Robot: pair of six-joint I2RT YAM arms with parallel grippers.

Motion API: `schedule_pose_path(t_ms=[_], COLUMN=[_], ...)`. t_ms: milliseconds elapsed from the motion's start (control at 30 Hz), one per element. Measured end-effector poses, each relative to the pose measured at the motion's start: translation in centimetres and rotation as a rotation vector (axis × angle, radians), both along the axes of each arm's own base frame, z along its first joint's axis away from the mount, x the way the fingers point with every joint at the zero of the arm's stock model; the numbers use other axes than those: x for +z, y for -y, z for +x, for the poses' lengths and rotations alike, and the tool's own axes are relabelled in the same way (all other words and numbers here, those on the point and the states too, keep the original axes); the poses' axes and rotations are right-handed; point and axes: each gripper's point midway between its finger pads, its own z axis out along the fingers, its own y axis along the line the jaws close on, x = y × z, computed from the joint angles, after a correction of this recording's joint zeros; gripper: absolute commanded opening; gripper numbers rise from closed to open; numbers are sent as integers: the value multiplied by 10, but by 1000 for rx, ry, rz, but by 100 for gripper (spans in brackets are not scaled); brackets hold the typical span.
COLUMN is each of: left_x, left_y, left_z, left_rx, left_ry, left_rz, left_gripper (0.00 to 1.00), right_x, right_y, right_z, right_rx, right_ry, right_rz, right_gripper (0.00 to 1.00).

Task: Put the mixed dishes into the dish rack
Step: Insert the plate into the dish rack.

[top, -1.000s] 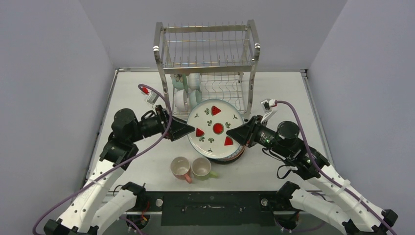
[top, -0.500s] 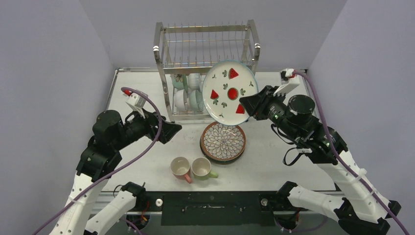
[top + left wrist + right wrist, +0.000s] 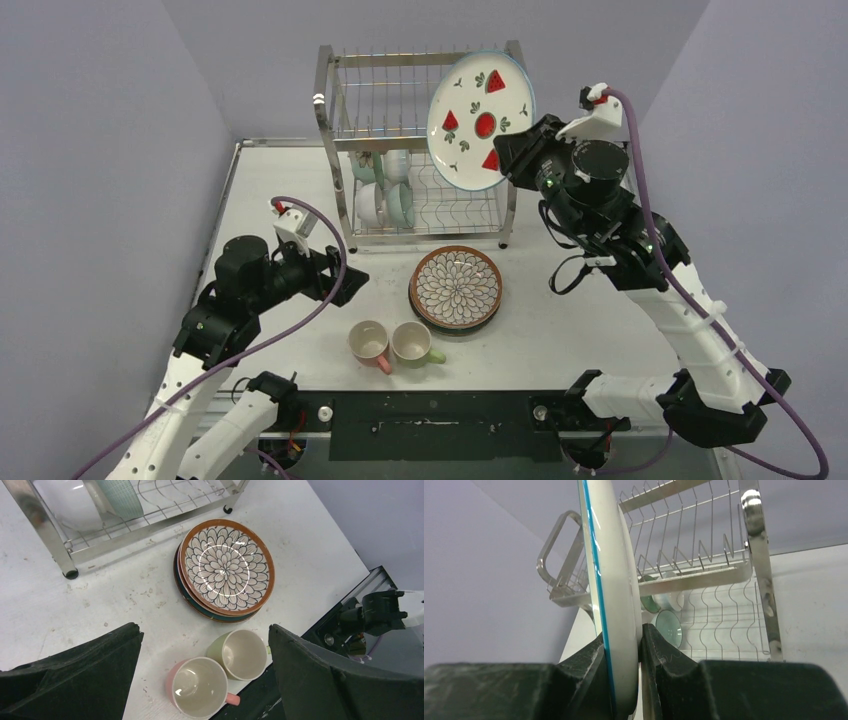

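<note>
My right gripper [image 3: 508, 158] is shut on the rim of the white watermelon plate [image 3: 480, 120], holding it on edge, high in front of the upper tier of the dish rack [image 3: 325, 100]. The right wrist view shows the plate [image 3: 611, 580] pinched between both pads, with the rack [image 3: 744, 575] just behind. A stack of petal-pattern plates [image 3: 457, 288] lies flat before the rack. A pink mug [image 3: 368, 343] and a green mug [image 3: 412, 342] stand side by side nearer me. My left gripper [image 3: 345, 282] is open and empty, hovering left of the stack, above the mugs [image 3: 197, 687].
Mint and white bowls [image 3: 380, 190] stand on edge in the left of the rack's lower tier. A rack foot [image 3: 70, 572] rests on the table near the left arm. Grey walls close in on both sides, and a black strip [image 3: 440, 420] runs along the near edge.
The right arm lifted the watermelon plate off the stack and carried it up and back to the rack's top tier. The left gripper stayed wide open and drew back to the left.
</note>
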Motion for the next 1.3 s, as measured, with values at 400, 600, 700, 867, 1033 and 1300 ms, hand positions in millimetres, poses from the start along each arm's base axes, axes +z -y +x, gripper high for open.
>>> schedule_pose_path(t_ms=[400, 600, 700, 867, 1033, 1300], left_x=[-35, -41, -41, -41, -41, -40], left_y=[-9, -12, -13, -13, -14, -15], left_z=[0, 1, 1, 1, 1, 1], left_rx=[22, 32, 35, 35, 39, 40], left_ry=[-21, -23, -19, -11, -2, 5], left_rz=[69, 88, 92, 99, 108, 111], left_gripper=[97, 97, 97, 97, 97, 97], right_x=[33, 41, 44, 50, 61, 63], right_y=[-18, -22, -23, -23, -19, 1], right_z=[54, 75, 85, 98, 112, 137], right_rx=[-139, -208, -239, -289, -337, -419], right_ry=[80, 115, 134, 164, 192, 200], right_rz=[39, 19, 0, -51, -103, -192], right_gripper=[0, 0, 0, 0, 0, 0])
